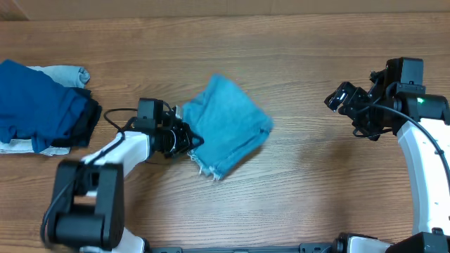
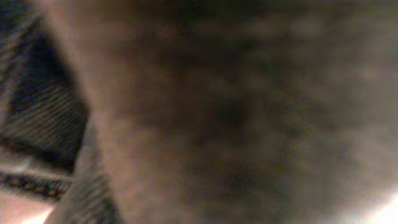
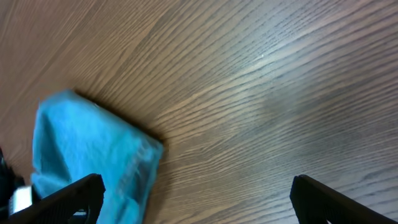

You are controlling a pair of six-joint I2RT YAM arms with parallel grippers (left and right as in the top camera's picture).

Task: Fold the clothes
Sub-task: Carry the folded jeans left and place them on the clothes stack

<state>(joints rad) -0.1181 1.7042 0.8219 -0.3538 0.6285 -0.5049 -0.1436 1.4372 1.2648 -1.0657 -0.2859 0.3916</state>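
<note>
Sitting as a compact folded bundle, the light-blue jeans [image 1: 228,125] are lying just ahead of the left gripper [image 1: 184,138], which is touching their frayed edge. Cloth is blocking its wrist camera, so I cannot tell whether it is pinching. The right gripper [image 1: 341,98] is hovering well apart from them, fingers spread, holding nothing. Folding is looking nearly finished, with perhaps only tidying remaining.

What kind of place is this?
Probably a robot test bench for folding laundry: a bare wooden table, a left arm and right arm working at it, folded jeans, and a pile of other garments.
</note>
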